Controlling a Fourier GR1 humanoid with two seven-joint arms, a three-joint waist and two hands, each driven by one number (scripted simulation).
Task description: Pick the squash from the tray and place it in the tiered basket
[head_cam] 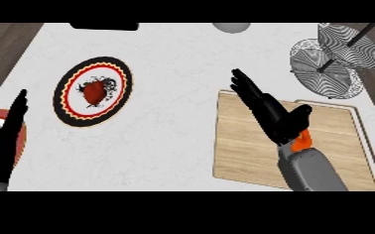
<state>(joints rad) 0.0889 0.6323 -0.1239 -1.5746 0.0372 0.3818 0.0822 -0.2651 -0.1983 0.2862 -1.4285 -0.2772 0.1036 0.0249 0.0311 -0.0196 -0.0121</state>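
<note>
- Right hand (282, 121): over near-right wooden tray (242, 153), grey forearm entering from near edge; fingers straight, pointing far-left, thumb spread; open, holds nothing.
- An orange-red patch shows at the wrist, just under the hand; can't tell whether it's the squash.
- Left hand (13, 124): at near-left edge, fingers up and straight, resting beside a red-rimmed plate (21, 144).
- Desk (168, 129): white, marbled.
- Mid-left: patterned plate (70, 109) w/ dark red item (95, 93) on its centre.
- Far right: tiered basket (322, 67), black-white striped tiers.
- Far edge: grey round obj (231, 27), partly cut off.
</note>
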